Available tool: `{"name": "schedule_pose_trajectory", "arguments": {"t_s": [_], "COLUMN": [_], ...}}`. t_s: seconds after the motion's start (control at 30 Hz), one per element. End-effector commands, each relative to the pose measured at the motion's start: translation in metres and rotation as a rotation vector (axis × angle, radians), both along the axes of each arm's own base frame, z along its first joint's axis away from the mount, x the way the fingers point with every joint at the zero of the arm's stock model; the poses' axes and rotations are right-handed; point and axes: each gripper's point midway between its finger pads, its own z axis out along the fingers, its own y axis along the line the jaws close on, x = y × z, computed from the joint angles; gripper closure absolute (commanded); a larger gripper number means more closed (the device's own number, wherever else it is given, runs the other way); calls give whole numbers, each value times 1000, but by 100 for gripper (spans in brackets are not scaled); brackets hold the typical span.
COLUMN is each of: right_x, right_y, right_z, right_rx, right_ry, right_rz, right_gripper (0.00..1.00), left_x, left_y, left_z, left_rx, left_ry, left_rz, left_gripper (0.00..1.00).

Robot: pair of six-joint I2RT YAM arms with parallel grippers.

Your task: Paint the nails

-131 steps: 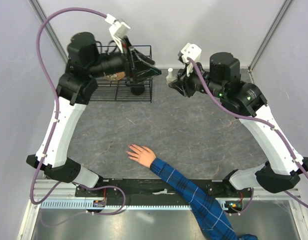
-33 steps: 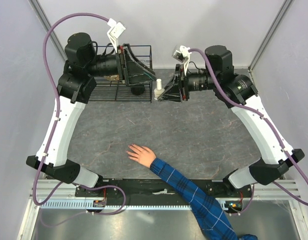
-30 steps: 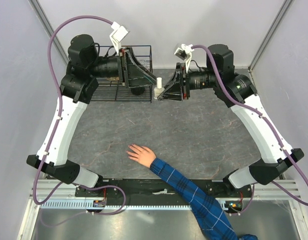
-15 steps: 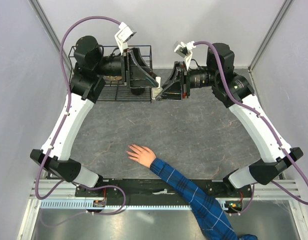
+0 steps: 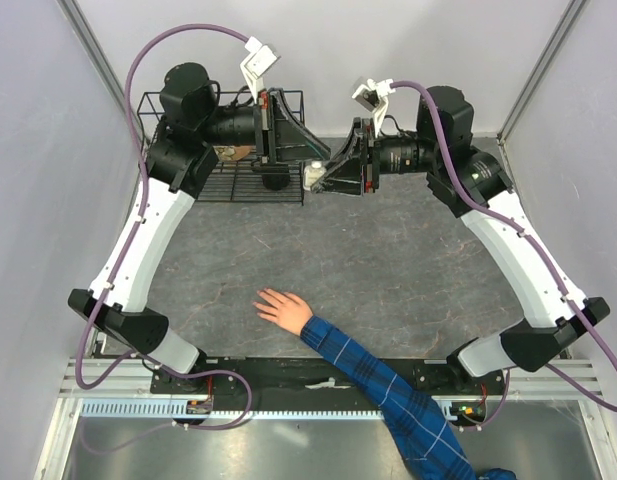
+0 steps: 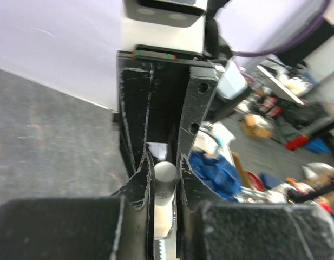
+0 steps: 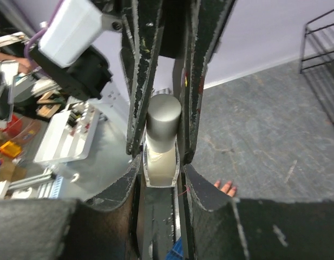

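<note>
Holding bottle [image 7: 160, 165] in right gripper [image 7: 161, 158], clamping cap [image 6: 165, 184] with left gripper [image 6: 164, 165], up at the back. Uncapping only, apparently. No paint yet on nails [image 5: 259, 296], flat on table [image 5: 408, 270], well apart.

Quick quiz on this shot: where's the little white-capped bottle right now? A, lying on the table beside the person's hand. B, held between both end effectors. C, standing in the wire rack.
B: the right end effector clamps the body of the bottle, while the left end effector grips its cap.
</note>
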Motion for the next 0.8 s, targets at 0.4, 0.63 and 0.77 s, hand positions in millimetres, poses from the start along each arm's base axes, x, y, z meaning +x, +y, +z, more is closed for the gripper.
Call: {"name": "schedule_pose_trajectory", "arguments": {"t_s": [0.4,0.63,0.77], "right_x": [85,68,57], "right_y": [-43,-34,-33], "right_z": [-12,-17,-18], "right_rx": [-440,-319,-277], "right_ry": [-334,-304,-294], "right_rz": [-790,-596,-480], "right_gripper": [100,100,100], "left_x": [21,-5,-3], "left_y": [-8,-1,20], "left_z": [-9,15,26], "left_rx": [202,100,63], "left_ry": [-280,-326,-345], "left_rz": [559,417,454], "left_gripper": [81,50,46]}}
